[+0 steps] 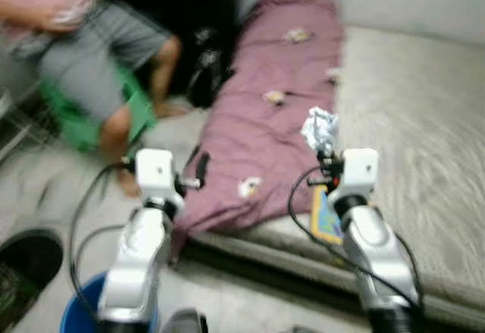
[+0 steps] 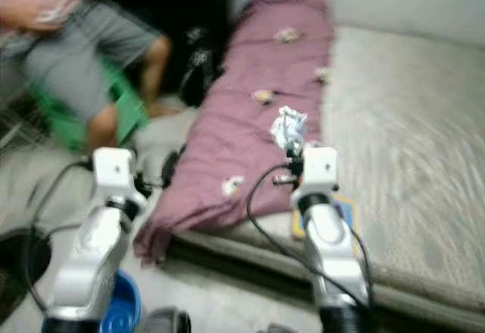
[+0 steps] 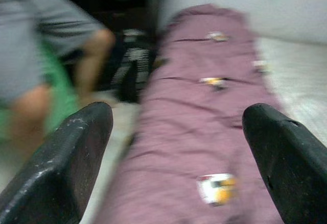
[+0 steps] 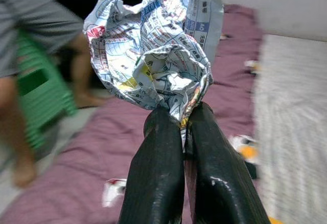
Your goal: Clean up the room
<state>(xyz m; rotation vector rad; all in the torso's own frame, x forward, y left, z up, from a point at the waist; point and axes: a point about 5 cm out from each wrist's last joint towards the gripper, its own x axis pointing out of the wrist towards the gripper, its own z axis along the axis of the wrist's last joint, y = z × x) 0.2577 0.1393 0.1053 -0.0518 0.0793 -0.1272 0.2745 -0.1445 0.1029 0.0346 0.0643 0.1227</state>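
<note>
The right tool [image 4: 183, 124] has its two black fingers pressed together on the lower edge of a crumpled newspaper ball [image 4: 156, 50], pinching it so that the wad stands up above the fingertips. In the head views the paper ball [image 1: 320, 130] is held aloft in front of the robot, over the near end of the bed [image 1: 424, 120], above the boundary between the purple blanket [image 1: 265, 113] and the bare grey mattress. The blanket lies in a long strip along the bed's left side, its near corner hanging over the edge toward the floor, and several small light-coloured printed figures are scattered along it. A flat yellow-and-blue item [image 1: 324, 215] lies on the mattress just beside the right arm, partly hidden by it. The left tool [image 3: 179, 147] has its fingers spread wide with nothing between them, and it is raised beside the blanket's near left edge, pointing along the blanket. To the far left a person [image 1: 98, 52] in grey shorts sits on a green stool [image 1: 76, 120], bare legs near the bed. A blue bucket [image 1: 76, 310] stands on the floor beneath the left arm, and a dark round container [image 1: 26, 261] sits further left. The pictures are blurred.
</note>
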